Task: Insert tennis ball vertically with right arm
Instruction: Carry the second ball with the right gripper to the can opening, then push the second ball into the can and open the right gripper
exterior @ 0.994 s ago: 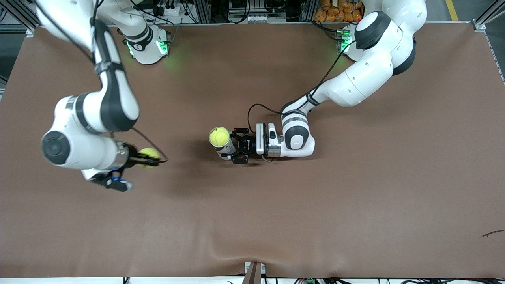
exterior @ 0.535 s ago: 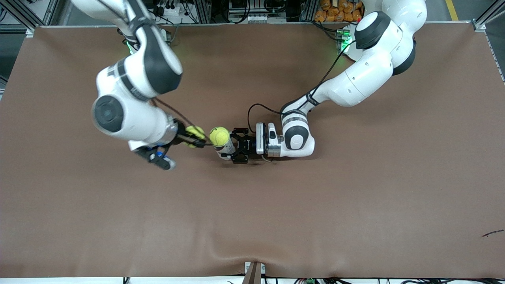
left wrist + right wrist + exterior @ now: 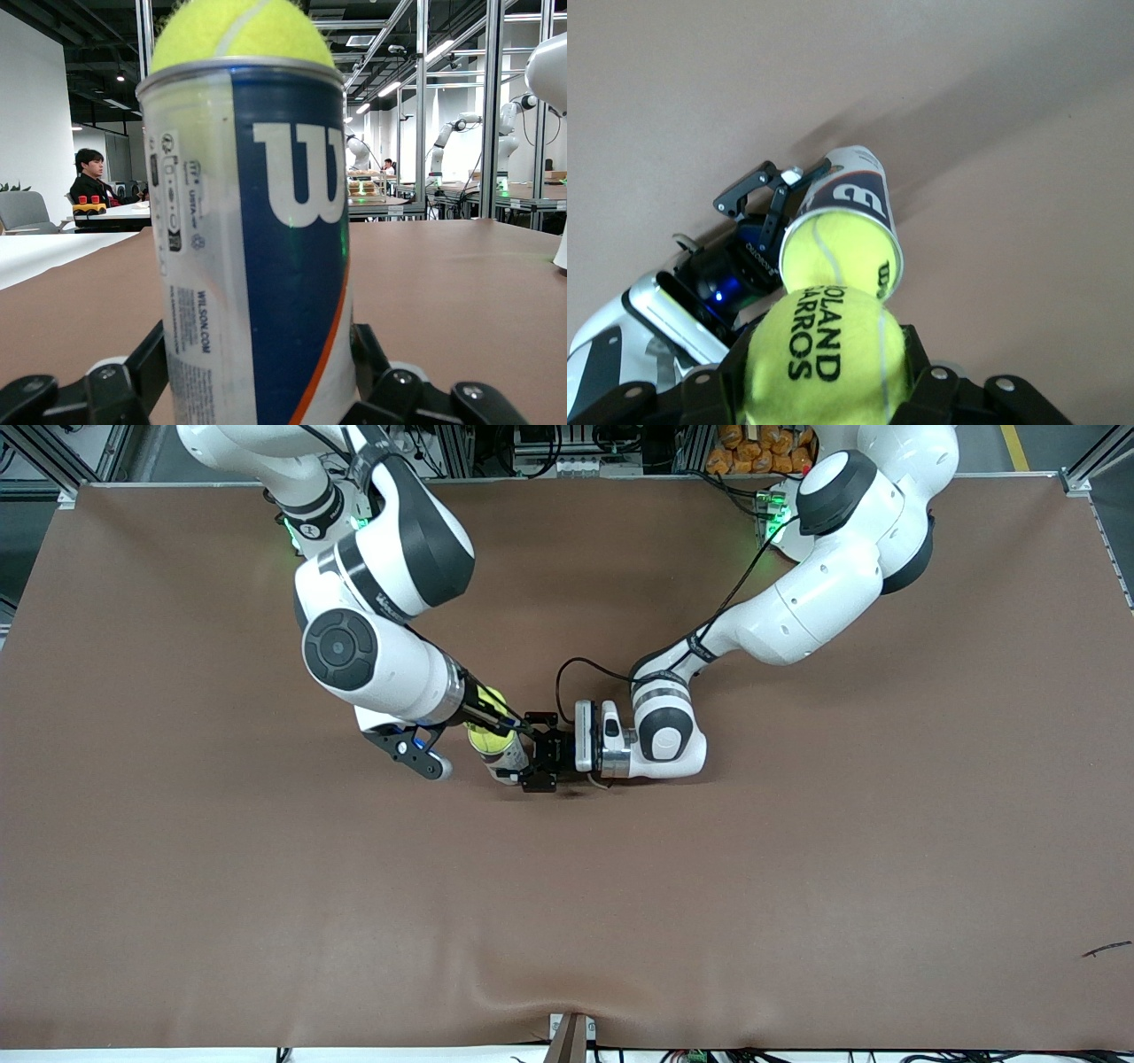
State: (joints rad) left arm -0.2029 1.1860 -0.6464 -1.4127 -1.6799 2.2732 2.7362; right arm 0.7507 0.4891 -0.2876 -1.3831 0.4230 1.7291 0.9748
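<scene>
Now the right gripper point(image 3: 496, 717), closed on a tennis ball point(image 3: 824, 359), has been brought from the left of the front view to the middle of the frame, where it hangs just over the can point(image 3: 500, 755). A second ago it was well apart from the can; half a second ago it was just beside it. The can stands upright on the bench point(image 3: 797, 886) and is clamped by the fingers of the left gripper point(image 3: 536, 757), which has not moved across the three front frames. A second ball point(image 3: 842, 257) is already seated at the can's mouth; in the right wrist view it fills the opening, and the held ball sits in the lower middle of that frame, close above it.

The carry is judged done and the alignment nearly so. What remains is a straight descent and a release, yet with the mouth occupied, the held ball may only rest on top or roll off.
</scene>
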